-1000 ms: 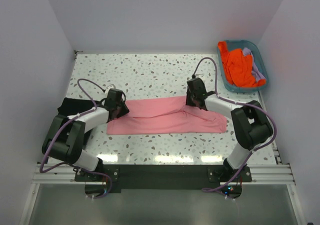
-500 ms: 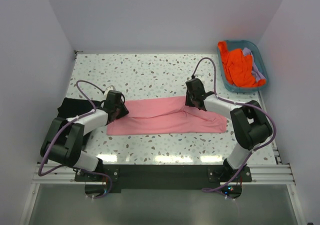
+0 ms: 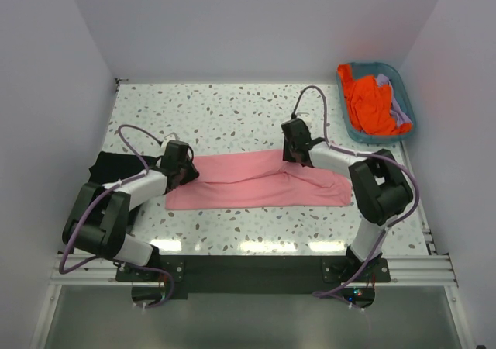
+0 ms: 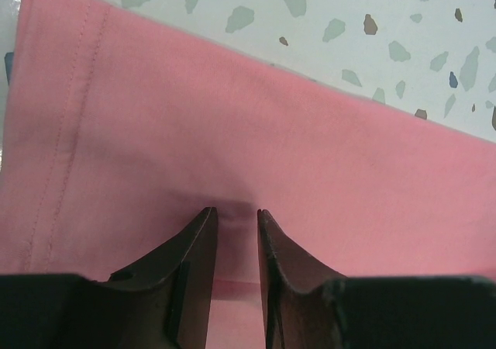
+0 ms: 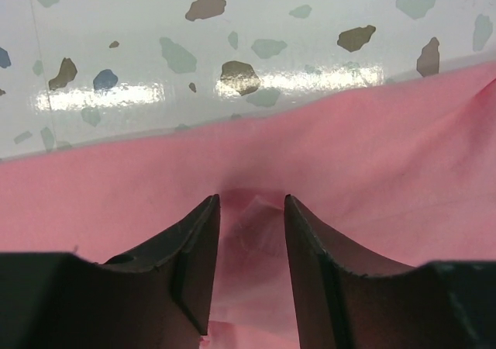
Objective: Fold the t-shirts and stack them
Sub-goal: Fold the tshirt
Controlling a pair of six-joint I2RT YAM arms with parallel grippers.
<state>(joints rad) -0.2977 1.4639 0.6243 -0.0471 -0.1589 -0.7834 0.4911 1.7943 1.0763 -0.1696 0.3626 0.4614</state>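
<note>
Over the last second the right gripper (image 3: 294,141) had slid left and slightly away from the bases along the far edge of the salmon-pink t-shirt (image 3: 248,182), while the left gripper (image 3: 180,165) had barely shifted.

At far left a black t-shirt (image 3: 108,167) lay beside the left arm. The left gripper stood at the pink tee's left end, near its stitched hem, its jaws almost together with cloth lying flat beneath them. The tee lay in a long band across the middle of the speckled table (image 3: 232,116). The right gripper was closing on a small bunch at the far edge.

The right had no bite on the cloth yet; an uneven lift could probably let that fold slip out or skew the crease.

At far right, the teal basket (image 3: 370,64) held the orange t-shirt (image 3: 368,101) and lavender t-shirt (image 3: 397,112).

No writing or brand was readable.
</note>
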